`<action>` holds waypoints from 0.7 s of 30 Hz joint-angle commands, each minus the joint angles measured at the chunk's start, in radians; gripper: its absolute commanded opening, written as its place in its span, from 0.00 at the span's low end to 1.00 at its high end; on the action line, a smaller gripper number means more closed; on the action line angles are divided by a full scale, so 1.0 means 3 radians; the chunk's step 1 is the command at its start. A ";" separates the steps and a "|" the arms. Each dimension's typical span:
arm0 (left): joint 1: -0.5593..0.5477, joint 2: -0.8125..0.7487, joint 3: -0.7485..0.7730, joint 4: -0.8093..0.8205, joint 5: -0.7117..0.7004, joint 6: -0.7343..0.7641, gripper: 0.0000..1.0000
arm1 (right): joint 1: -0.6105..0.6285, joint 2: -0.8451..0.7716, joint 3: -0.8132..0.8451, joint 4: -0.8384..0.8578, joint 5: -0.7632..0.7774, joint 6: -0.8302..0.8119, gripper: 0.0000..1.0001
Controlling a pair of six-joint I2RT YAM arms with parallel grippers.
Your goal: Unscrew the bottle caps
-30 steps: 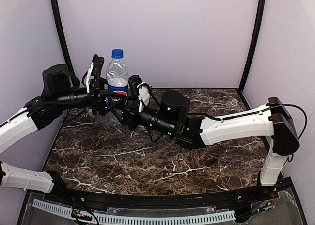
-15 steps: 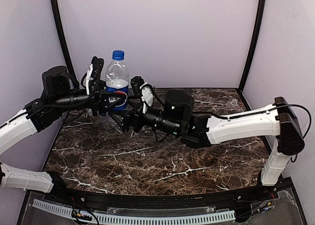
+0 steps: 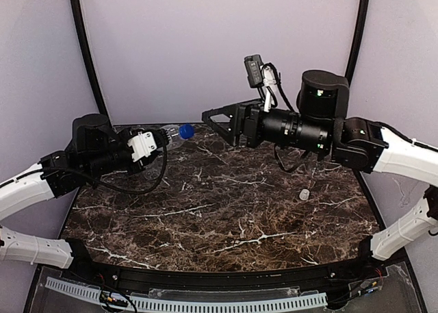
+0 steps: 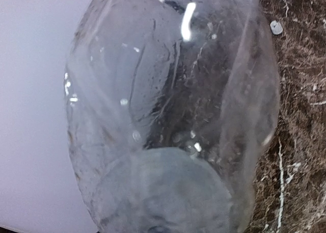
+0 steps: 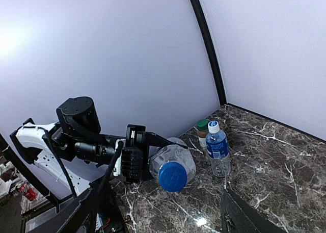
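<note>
**At the back left of the table: bottle held sideways, blue cap on**

Your left gripper (image 5: 136,157) is clamped on 1 clear bottle (image 5: 178,150). It holds the bottle off the dark marble table (image 3: 226,217), lying sideways near the back left corner. The blue cap (image 3: 186,130) sits on the neck and points toward your right arm. From the left wrist camera you see little but the bottle's clear wall filling the frame. The right wrist view shows the fingers pressed against the bottle's body behind the shoulder.

Your right gripper (image 3: 217,124) hangs raised above the back of the table. It faces the blue cap but is well apart from it, with its 2 fingers spread wide and nothing between them.

In the right wrist view, 2 more bottles stand upright near the corner where the walls meet. One is a blue-labelled bottle (image 5: 218,154) with a white cap (image 5: 213,125). Just beside it, toward the wall, is a short bottle (image 5: 202,137) with a green cap (image 5: 202,124).

1 loose whitish cap (image 3: 303,194) lies on the table's right side, well apart from every bottle.
</note>
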 commanded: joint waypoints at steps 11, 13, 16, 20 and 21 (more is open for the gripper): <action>-0.0154 0.0067 0.0263 0.0314 -0.0960 0.1829 0.24 | -0.0100 0.0839 0.1028 -0.0816 -0.0103 0.0497 0.73; -0.0160 0.0053 0.0227 0.0338 -0.0961 0.1868 0.24 | -0.0177 0.0861 0.0982 -0.0740 -0.0217 0.0533 0.69; -0.0162 0.0035 0.0192 0.0385 -0.0959 0.1921 0.24 | -0.0315 0.0808 0.0738 -0.0427 -0.0521 0.0688 0.58; -0.0168 0.0047 0.0195 0.0396 -0.0950 0.1906 0.24 | -0.0391 0.0848 0.0640 -0.0230 -0.0715 0.0804 0.54; -0.0168 0.0048 0.0194 0.0396 -0.0947 0.1907 0.24 | -0.0395 0.0867 0.0646 -0.0229 -0.0747 0.0816 0.56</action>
